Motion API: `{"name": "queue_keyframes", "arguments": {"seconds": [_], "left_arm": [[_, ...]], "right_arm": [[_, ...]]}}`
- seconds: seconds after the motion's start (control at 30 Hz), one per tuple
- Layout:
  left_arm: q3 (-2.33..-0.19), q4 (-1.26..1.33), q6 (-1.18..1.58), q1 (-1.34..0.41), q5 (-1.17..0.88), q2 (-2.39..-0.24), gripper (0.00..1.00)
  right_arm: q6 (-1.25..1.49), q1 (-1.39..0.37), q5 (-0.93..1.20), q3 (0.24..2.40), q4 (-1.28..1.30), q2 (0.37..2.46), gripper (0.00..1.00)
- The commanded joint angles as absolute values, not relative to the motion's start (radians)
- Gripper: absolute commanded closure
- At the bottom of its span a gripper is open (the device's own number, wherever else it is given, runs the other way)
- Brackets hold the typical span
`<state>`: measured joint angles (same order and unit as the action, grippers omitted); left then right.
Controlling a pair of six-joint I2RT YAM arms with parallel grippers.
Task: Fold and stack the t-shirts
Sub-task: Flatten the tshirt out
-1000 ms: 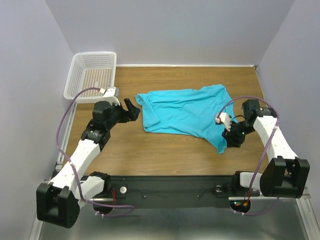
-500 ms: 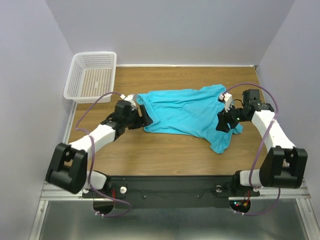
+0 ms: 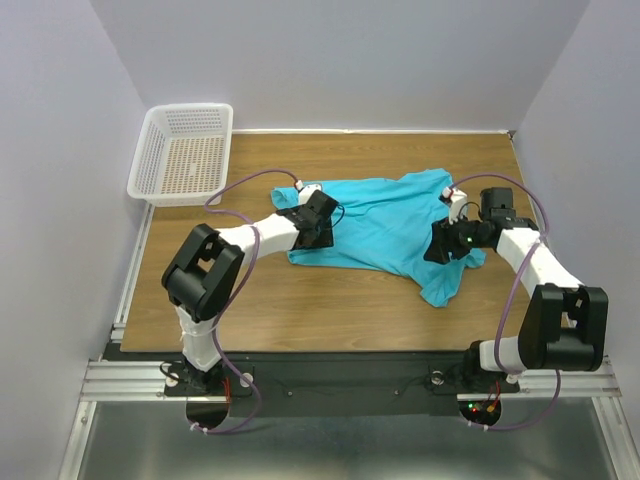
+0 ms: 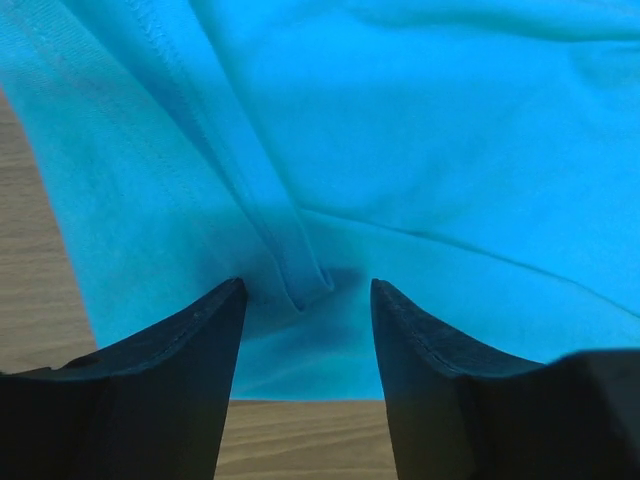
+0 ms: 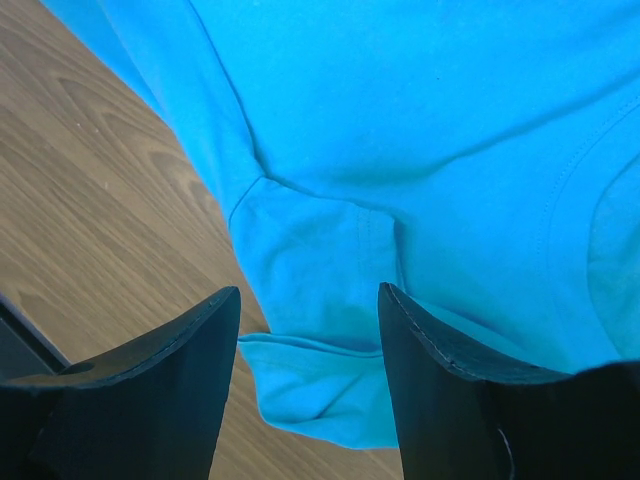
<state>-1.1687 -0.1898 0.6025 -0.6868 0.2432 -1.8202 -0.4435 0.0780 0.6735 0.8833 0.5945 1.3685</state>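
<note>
left gripper (image 4: 305, 287) moved onto t-shirt (image 3: 390, 225)

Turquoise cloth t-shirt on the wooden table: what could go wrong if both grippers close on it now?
The left gripper straddles a raised seam fold of the crumpled turquoise cloth t-shirt, so it may pinch several layers. The right gripper hangs over a doubled-over cloth edge; lifting there might keep that fold in the shirt.

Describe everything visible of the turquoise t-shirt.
The t-shirt is plain turquoise soft cloth, rumpled and unfolded, lying on the wooden table with a part trailing toward the near right. The left pincer straddles a seamed fold at its left edge; the right pincer stands open over its right side.
</note>
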Motion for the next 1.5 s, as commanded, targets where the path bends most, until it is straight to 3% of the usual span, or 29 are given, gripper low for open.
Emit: {"name": "queue_keyframes", "arguments": {"seconds": [0.0, 0.1, 0.27, 0.37, 0.47, 0.6, 0.7, 0.9, 1.03, 1.07, 1.1, 1.13, 1.2, 1.47], "left_arm": [[-1.253, -0.339, 0.594, -0.693, 0.437, -1.862, 0.45], [-1.259, -0.351, 0.583, -0.695, 0.477, -1.861, 0.74], [-1.252, -0.380, 0.572, -0.695, 0.529, -1.829, 0.92], [-1.194, -0.373, 0.569, -0.693, 0.528, -1.735, 0.93], [-1.067, -0.286, 0.551, -0.657, 0.383, -1.594, 0.92], [-0.858, -0.079, 0.590, -0.525, -0.075, -1.390, 0.90], [-0.733, -0.037, 0.618, -0.428, -0.231, -1.316, 0.92], [-0.572, -0.058, 0.715, -0.286, -0.370, -1.218, 0.94], [-0.442, -0.061, 0.831, -0.097, -0.371, -1.094, 0.85], [-0.419, -0.063, 0.839, -0.059, -0.348, -1.053, 0.77], [-0.422, -0.067, 0.841, -0.022, -0.295, -0.981, 0.56], [-0.445, -0.077, 0.835, -0.014, -0.273, -0.956, 0.40], [-0.475, -0.081, 0.795, -0.011, -0.249, -0.922, 0.23], [-0.612, -0.060, 0.562, -0.011, -0.344, -0.904, 0.23]], "right_arm": [[-0.408, 0.080, 0.692, 0.884, 0.522, 1.330, 0.37], [-0.402, 0.080, 0.690, 0.884, 0.517, 1.328, 0.37], [-0.400, 0.080, 0.686, 0.882, 0.512, 1.325, 0.37], [-0.402, 0.080, 0.678, 0.879, 0.512, 1.322, 0.37], [-0.417, 0.080, 0.676, 0.874, 0.512, 1.318, 0.37], [-0.442, 0.080, 0.701, 0.874, 0.515, 1.321, 0.37], [-0.454, 0.078, 0.741, 0.874, 0.522, 1.331, 0.37], [-0.548, 0.064, 0.781, 0.919, 0.594, 1.397, 0.37], [-0.597, 0.020, 0.770, 0.954, 0.620, 1.433, 0.37], [-0.609, 0.006, 0.759, 0.956, 0.624, 1.439, 0.37], [-0.641, -0.029, 0.755, 0.957, 0.633, 1.450, 0.37], [-0.661, -0.050, 0.755, 0.959, 0.641, 1.456, 0.36], [-0.733, -0.119, 0.759, 0.959, 0.664, 1.473, 0.36], [-0.920, -0.369, 0.821, 1.029, 0.683, 1.578, 0.33]]}}
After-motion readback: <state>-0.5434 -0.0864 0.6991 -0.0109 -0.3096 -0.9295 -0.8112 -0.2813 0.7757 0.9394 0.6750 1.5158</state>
